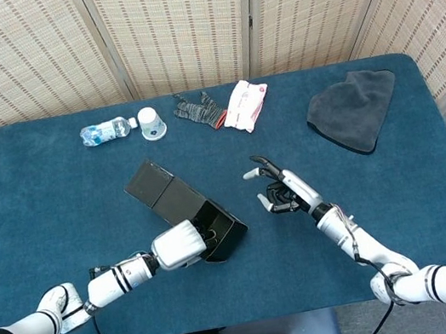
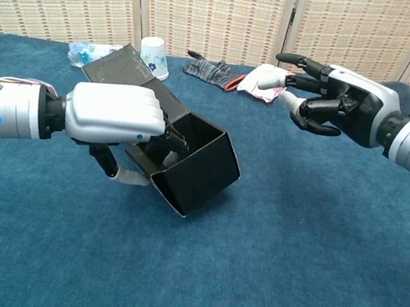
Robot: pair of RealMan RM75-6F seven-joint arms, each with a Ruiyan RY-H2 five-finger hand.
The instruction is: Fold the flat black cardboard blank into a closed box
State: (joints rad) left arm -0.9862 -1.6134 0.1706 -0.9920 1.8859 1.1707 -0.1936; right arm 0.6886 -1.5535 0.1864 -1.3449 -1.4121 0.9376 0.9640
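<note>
From the head view we see one matte black cardboard box (image 1: 193, 215) near the table's (image 1: 58, 213) middle, our left hand (image 1: 181, 245) gripping its wall. Our right hand (image 1: 279, 190) hovers beside it, fingers spread, holding nothing.

From the chest view, the box (image 2: 195, 169) tilts, its flat lid lying back.

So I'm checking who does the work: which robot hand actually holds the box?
The left robot hand grips the black box; the right robot hand hangs apart, holding nothing.
</note>
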